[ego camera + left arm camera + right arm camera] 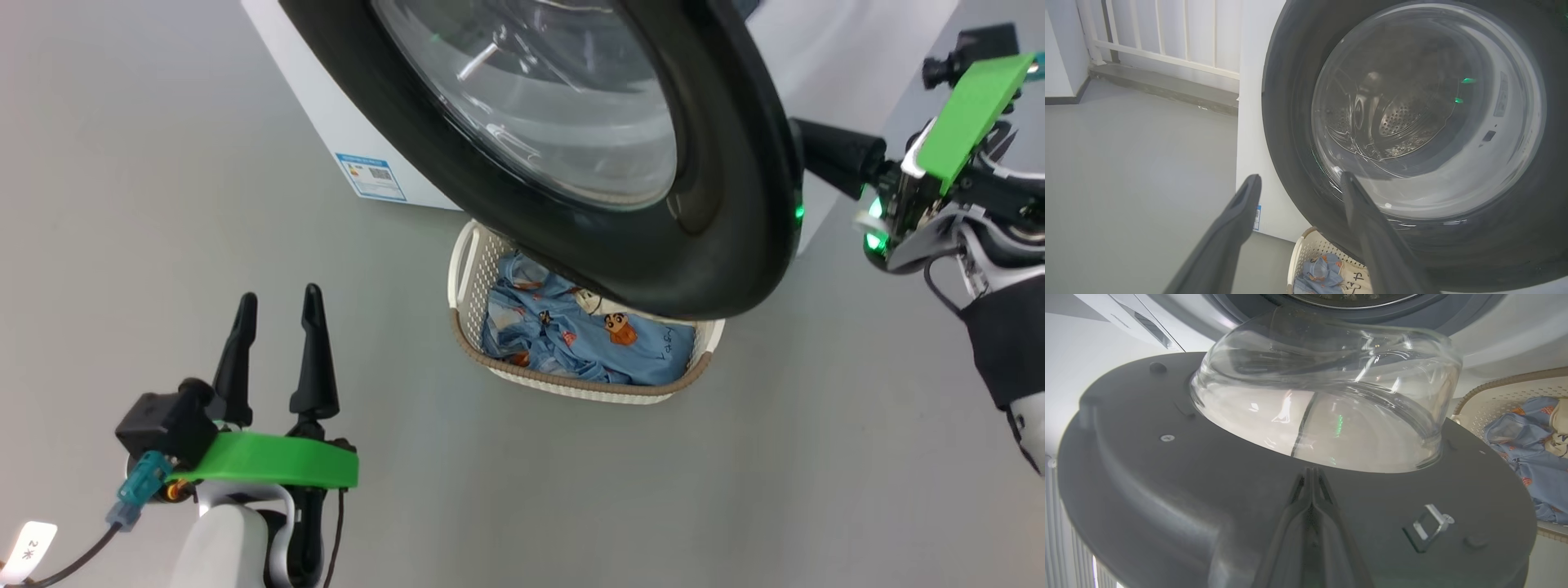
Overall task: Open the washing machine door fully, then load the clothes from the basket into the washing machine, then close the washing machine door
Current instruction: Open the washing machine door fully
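The washing machine door (735, 204) stands partly swung out from the white washing machine (326, 106) and hangs over the basket (588, 388). Light blue printed clothes (571, 335) lie in the basket. My right gripper (804, 135) is shut, its tips behind the door's right edge. In the right wrist view its fingertips (1311, 471) lie close against the door's grey inner face (1167, 490), just below the glass bowl (1327, 396). My left gripper (279, 294) is open and holds nothing, low at the left, well away from the basket. In the left wrist view its fingers (1349, 192) point at the door's front (1290, 122).
A blue label (371, 175) marks the machine's lower front. The door's metal latch (1429, 526) sticks out beside my right fingers. A white railing (1167, 41) and a low step (1163, 87) run behind the machine. Grey floor (122, 204) spreads to the left and front.
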You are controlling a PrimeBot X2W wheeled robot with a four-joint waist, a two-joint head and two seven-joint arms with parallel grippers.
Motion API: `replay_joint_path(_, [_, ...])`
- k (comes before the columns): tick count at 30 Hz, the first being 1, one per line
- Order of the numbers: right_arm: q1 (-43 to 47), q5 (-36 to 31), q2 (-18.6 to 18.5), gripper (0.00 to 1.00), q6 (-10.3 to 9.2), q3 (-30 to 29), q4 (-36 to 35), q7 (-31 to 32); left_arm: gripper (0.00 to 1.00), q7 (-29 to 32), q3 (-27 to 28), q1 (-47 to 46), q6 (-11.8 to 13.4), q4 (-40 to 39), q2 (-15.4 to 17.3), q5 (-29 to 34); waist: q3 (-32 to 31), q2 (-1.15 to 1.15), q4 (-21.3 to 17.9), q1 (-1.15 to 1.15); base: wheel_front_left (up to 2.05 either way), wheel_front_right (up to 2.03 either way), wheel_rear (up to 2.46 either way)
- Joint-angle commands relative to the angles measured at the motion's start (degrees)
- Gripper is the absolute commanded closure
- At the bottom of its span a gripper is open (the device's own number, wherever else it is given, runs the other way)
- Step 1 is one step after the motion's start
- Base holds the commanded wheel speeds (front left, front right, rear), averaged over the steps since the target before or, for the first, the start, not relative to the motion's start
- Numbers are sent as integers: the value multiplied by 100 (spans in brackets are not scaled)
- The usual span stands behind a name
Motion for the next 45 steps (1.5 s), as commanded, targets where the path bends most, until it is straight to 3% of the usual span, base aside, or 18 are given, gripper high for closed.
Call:
replay_joint_path(1, [158, 20, 107, 100, 26, 43, -262, 62, 0, -36, 208, 40, -12, -112, 126, 95, -100, 0, 74, 0, 0, 0, 0])
replay_joint_path(21, [1440, 133, 229, 100, 26, 113, -1208, 349, 0, -36, 279, 398, 14, -45, 126, 98, -593, 0, 678, 0, 0, 0, 0])
replay_joint_path(45, [1998, 409, 613, 100, 26, 336, -1368, 506, 0, -36, 272, 586, -81, 182, 126, 273, -984, 0, 1379, 0, 0, 0, 0])
